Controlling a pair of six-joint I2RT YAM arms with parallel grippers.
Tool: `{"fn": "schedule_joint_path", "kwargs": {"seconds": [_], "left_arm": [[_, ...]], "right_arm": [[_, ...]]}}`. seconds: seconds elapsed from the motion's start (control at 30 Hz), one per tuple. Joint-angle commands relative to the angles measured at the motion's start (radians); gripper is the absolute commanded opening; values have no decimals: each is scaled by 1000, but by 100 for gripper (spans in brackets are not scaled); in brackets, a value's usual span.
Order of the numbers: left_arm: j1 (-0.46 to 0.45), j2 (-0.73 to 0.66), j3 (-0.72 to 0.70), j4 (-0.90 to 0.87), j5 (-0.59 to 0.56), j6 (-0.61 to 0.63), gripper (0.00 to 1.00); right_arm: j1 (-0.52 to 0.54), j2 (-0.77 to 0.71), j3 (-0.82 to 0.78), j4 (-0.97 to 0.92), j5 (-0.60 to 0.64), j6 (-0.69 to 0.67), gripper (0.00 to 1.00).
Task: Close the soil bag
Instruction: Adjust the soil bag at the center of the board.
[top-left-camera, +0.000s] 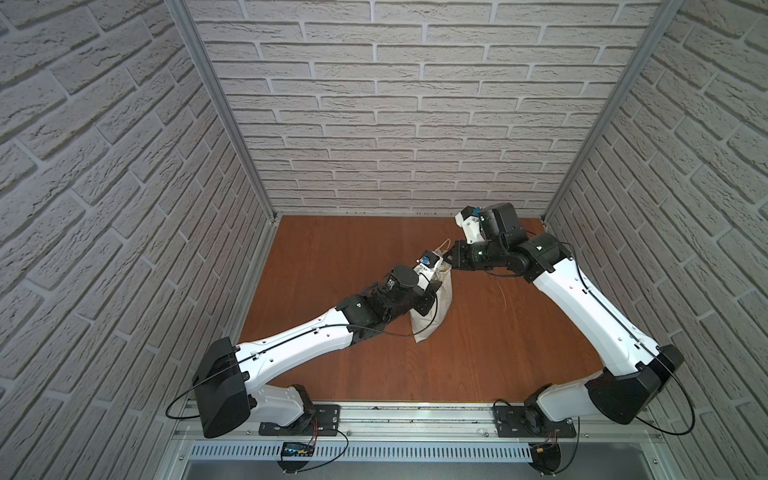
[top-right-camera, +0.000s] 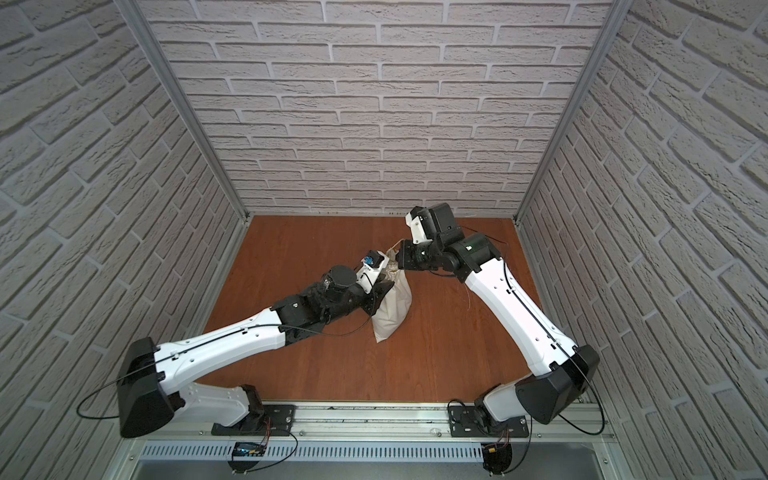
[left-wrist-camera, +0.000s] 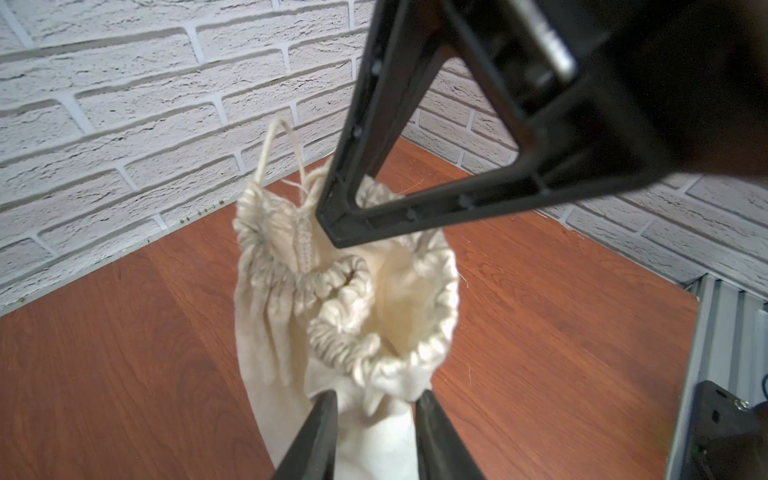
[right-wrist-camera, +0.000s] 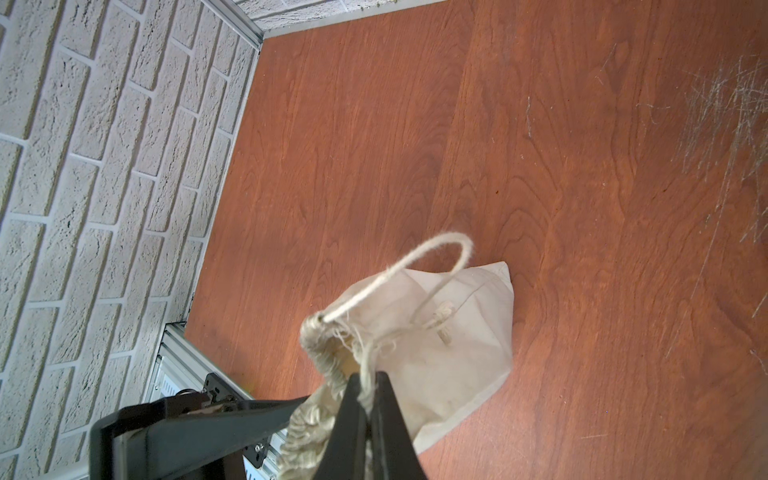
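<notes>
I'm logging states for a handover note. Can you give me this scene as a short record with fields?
object: soil bag, cream cloth, held up by its neck, wooden table beneath
mouth: open, rim partly gathered
right end effector: shut on the drawstring cord at the neck
left end effector: jaws flank the cloth below the rim; grip uncertain
task: not yet closed

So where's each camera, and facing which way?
Top views: overhead at the front, looking down on the soil bag; left arm and right arm show.
Left wrist: on its arm, facing the bag's mouth; left gripper shows.
Right wrist: on its arm, facing the cord; right gripper pinches it.
Both wrist views share the bag.
</notes>
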Motion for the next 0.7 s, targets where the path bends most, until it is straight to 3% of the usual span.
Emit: {"fn": "schedule_joint_path", "kwargs": {"seconds": [0.0, 0.27, 0.4, 0.57, 0.67], "left_arm": [[6, -46, -29, 58, 21, 15, 38], [59, -48, -40, 84, 82, 6, 41], [71, -15, -9, 88, 132, 17, 57], [72, 34, 37, 78, 168, 27, 57], [75, 53, 51, 71, 170, 24, 49]], "right_arm": [[-3, -8, 18, 21, 8, -10, 3], [-3, -5, 21, 21, 0, -7, 3], [-3, -1, 24, 18, -2, -8, 3], [-3, -1, 25, 16, -3, -8, 3], [-3, -2, 26, 14, -2, -8, 3]]}}
